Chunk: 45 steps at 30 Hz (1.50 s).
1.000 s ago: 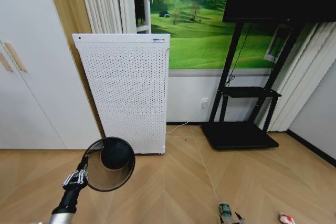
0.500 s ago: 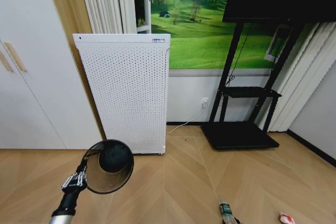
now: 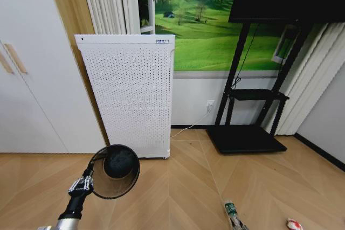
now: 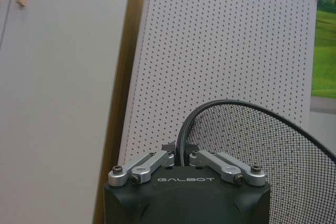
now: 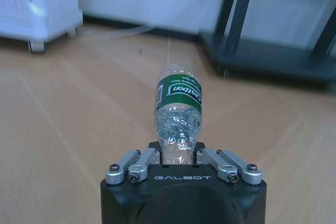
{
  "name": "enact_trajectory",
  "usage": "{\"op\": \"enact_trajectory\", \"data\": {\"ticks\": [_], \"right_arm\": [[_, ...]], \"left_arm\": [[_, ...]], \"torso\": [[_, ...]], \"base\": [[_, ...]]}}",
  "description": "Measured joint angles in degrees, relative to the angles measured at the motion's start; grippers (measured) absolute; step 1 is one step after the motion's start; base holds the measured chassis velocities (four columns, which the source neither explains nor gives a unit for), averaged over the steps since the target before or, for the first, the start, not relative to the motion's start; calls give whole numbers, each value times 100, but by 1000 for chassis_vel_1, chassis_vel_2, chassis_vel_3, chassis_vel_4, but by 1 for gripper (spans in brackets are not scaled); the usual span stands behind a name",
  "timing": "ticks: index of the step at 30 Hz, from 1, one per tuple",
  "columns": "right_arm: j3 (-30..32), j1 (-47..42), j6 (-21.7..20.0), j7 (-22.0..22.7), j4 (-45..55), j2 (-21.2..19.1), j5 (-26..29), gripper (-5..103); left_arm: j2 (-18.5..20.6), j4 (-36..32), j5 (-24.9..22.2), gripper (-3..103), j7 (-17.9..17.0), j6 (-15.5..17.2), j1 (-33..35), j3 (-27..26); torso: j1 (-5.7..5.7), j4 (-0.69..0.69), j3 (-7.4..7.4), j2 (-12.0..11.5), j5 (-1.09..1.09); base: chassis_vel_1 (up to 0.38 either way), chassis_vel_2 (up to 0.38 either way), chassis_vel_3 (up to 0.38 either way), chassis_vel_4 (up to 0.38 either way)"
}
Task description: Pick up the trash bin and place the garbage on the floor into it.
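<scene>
— What writing can you read from there?

— "GALBOT" is printed on both wrist housings. My right gripper (image 5: 177,153) is pinched on the clear bottle (image 5: 179,109), and its green label carries white lettering I can't fully make out. The tall white perforated appliance (image 3: 135,92) has a small blue-and-white badge at its top edge, too small to read.

— Where is the bin?

— My left gripper (image 4: 180,156) is clamped on the rim of the black mesh trash bin (image 3: 114,171), holding it up off the floor (image 3: 178,187) in front of the appliance, with its mouth tipped toward my head camera.

— Anything changed over the last second?

— The bin has shifted slightly to the right and a touch lower. In the head view the bottle (image 3: 232,211) now sits a little higher and more tilted than it did a second ago. The red-and-white wrapper (image 3: 294,224) lies on the parquet at the bottom right, exactly where it was.
</scene>
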Motion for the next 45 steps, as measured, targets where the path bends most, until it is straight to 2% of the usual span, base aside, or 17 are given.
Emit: {"op": "enact_trajectory", "data": {"ticks": [3,5,7,8,10,12,14,15,17,18,20,21,24,28,32,37,45], "right_arm": [[90,-202,226,-177,521,-21,306,25],[147,-280,346,-264,782,-28,412,25],[92,-319,455,-424,1240,-102,574,25],[92,-319,455,-424,1240,-102,574,25],[-50,-410,530,-549,1704,-157,853,25],[-73,-485,558,-583,1852,-157,978,25],[-82,-747,680,-741,2318,-143,1260,25],[-82,-747,680,-741,2318,-143,1260,25],[-17,-988,815,-936,2778,-118,1464,25],[-17,-988,815,-936,2778,-118,1464,25],[75,-1291,937,-1208,3213,-102,1750,25],[75,-1291,937,-1208,3213,-102,1750,25],[114,-1645,1027,-1691,3686,-100,1993,25],[-7,-1694,1051,-1895,3804,-113,1993,25],[-379,-1608,986,-2229,3895,-174,1796,25],[-633,-1407,893,-2261,3832,-300,1638,25],[-889,-1177,807,-2256,3712,-391,1573,25]], "left_arm": [[202,203,88,6,-140,183,-373,318],[307,321,-31,6,-256,326,-574,563],[366,505,-349,6,-452,593,-838,968],[366,505,-349,6,-452,593,-838,968],[405,876,-363,6,-488,641,-1138,1418],[437,1039,-343,6,-488,655,-1273,1625],[468,1619,-380,6,-466,702,-1746,2292],[468,1619,-380,6,-466,702,-1746,2292],[386,2116,-520,6,-466,758,-2209,2815],[386,2116,-520,6,-466,758,-2209,2815],[221,2638,-747,6,-454,837,-2690,3271],[221,2638,-747,6,-454,837,-2690,3271],[-12,3249,-837,6,-400,942,-3193,3866],[-125,3409,-723,6,-393,976,-3339,4110],[-218,3455,-606,6,-465,1064,-3434,4670],[-220,3208,-515,6,-494,1101,-3289,4951],[-214,2939,-294,6,-432,1112,-2942,5010]], "torso": [[0,-1,0,0,1],[0,-3,0,0,1],[1,-3,1,0,1],[1,-3,1,0,1],[0,7,0,0,4],[0,2,1,0,5],[1,-2,1,0,-1],[1,-2,1,0,-1],[0,-2,0,-1,5],[0,-2,0,-1,5],[1,-1,1,0,2],[1,-1,1,0,2],[1,-4,1,0,0],[1,-3,0,0,4],[0,0,0,0,4],[0,-1,0,0,3],[0,0,0,0,2]], "base": [[0,0,0,0],[0,0,0,0],[0,0,0,0],[0,0,0,0],[0,0,0,0],[0,0,0,0],[0,0,0,0],[0,0,0,0],[0,0,0,0],[0,0,0,0],[0,0,0,0],[0,0,0,0],[0,0,0,0],[0,0,0,0],[0,0,0,0],[0,0,0,0],[0,0,0,0]]}}
